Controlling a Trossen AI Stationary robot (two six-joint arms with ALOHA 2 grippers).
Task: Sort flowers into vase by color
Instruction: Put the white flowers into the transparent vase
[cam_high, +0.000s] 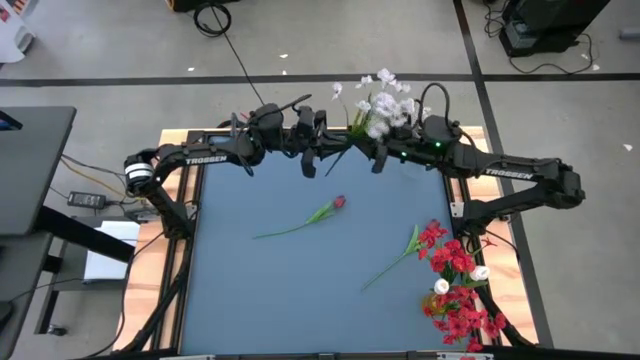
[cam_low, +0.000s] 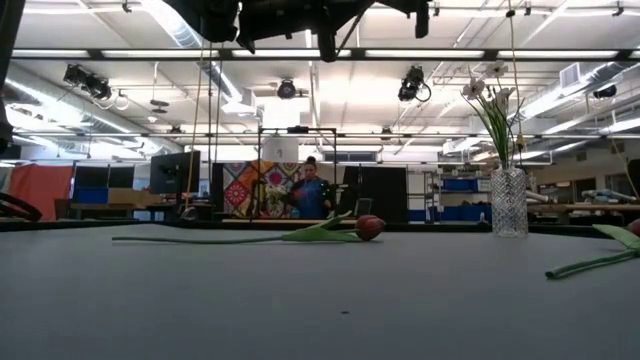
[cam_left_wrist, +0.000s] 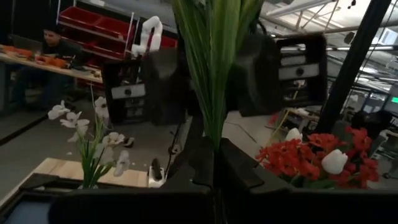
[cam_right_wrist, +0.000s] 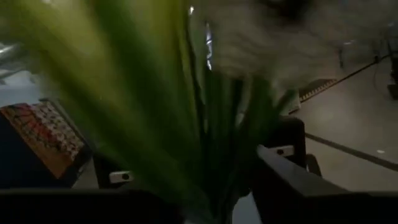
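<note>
My left gripper (cam_high: 312, 162) is high over the table's far edge, shut on a green-leaved flower (cam_left_wrist: 214, 56) whose small white blossoms (cam_high: 378, 126) point toward my right arm. My right gripper (cam_high: 379, 158) faces it, open, with one finger on each side of the leaves (cam_right_wrist: 186, 124); I cannot tell if it touches them. A glass vase (cam_low: 508, 202) of white flowers stands at the far right. A dark red bud (cam_high: 338, 203) and a red bloom (cam_high: 431, 238) lie flat on the mat on their stems. My left gripper pinches the flower's thin green stem (cam_left_wrist: 214, 146) between its two fingers, below the leaves. The flower is lifted well clear of the table, and its leaves and blossoms reach away from the fingers toward my right gripper.
A bunch of red flowers with white buds (cam_high: 460, 300) stands at the table's near right corner. A wooden rim (cam_high: 170, 135) frames the blue-grey mat (cam_high: 260, 290). Beyond the table, a person (cam_low: 310, 190) sits at a far bench.
</note>
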